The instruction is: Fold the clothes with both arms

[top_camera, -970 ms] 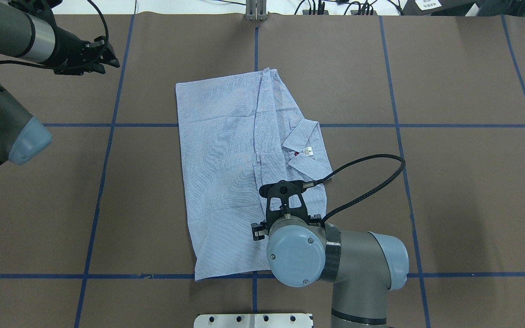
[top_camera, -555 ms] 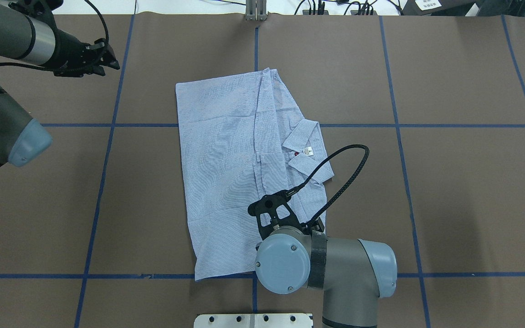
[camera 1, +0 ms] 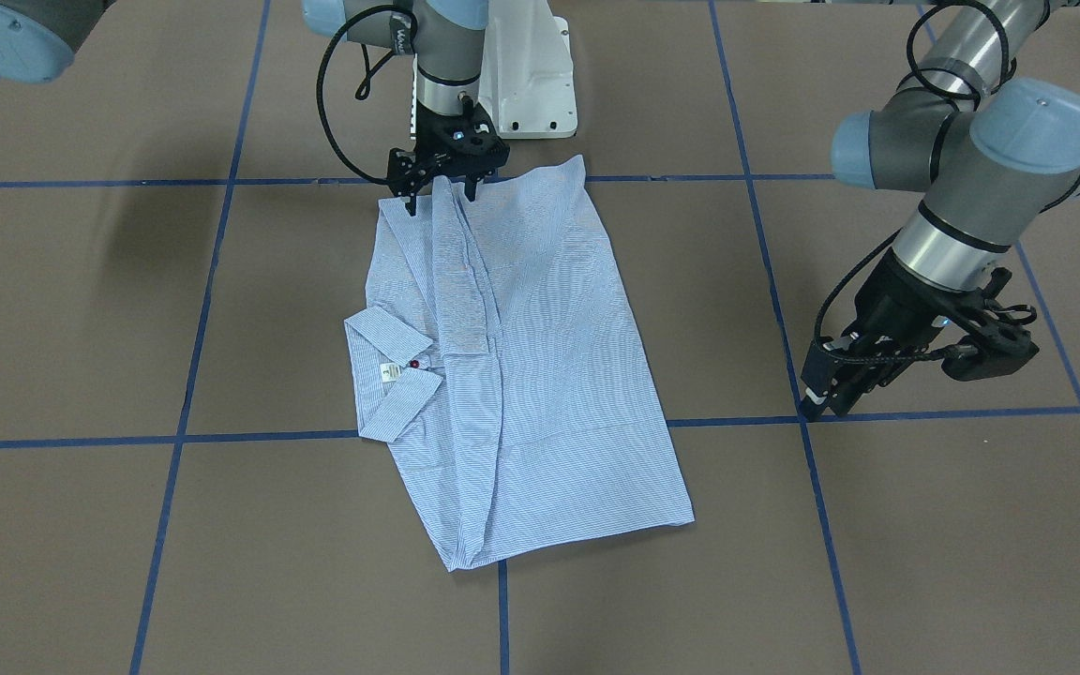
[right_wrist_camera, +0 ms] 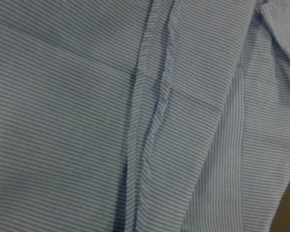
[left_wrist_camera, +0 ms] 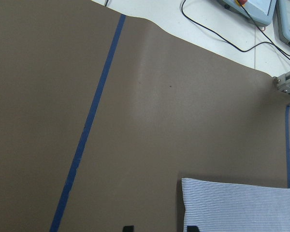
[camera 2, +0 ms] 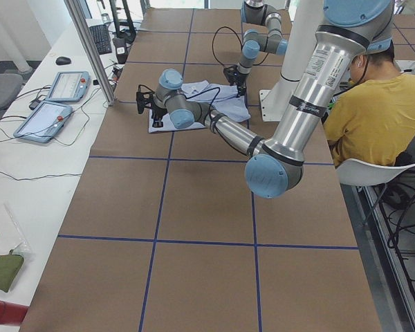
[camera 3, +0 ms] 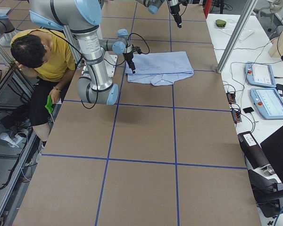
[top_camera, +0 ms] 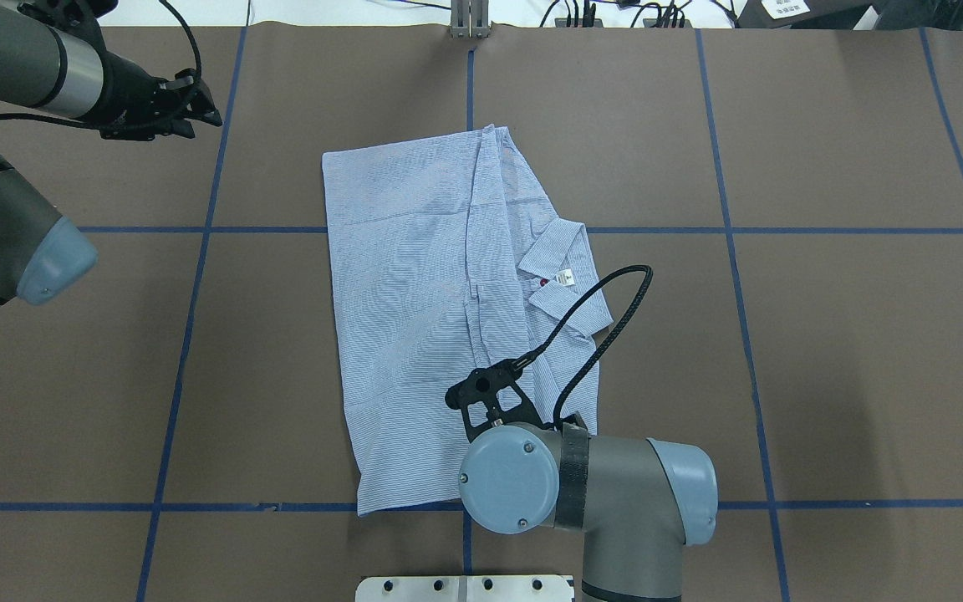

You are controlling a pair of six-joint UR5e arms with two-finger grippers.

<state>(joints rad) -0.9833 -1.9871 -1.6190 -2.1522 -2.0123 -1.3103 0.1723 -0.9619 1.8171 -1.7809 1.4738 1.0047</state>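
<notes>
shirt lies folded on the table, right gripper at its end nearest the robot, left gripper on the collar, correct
No. The left gripper is not on the collar; it is over bare table, clear of the shirt, as the overhead exterior view shows. The right gripper is indeed at the shirt's end nearest the robot.

Shirt [top_camera: 402, 309] looks thin, matt woven cloth, softly creased; tabletop [top_camera: 849, 376] is matt brown paper; right arm [top_camera: 624, 477] satin grey metal, smooth plastic cap [top_camera: 508, 475].

open mat [top_camera: 264, 351] flanks shirt [top_camera: 406, 318]; right claw [camera 1: 442, 192] perhaps touching hem
</notes>
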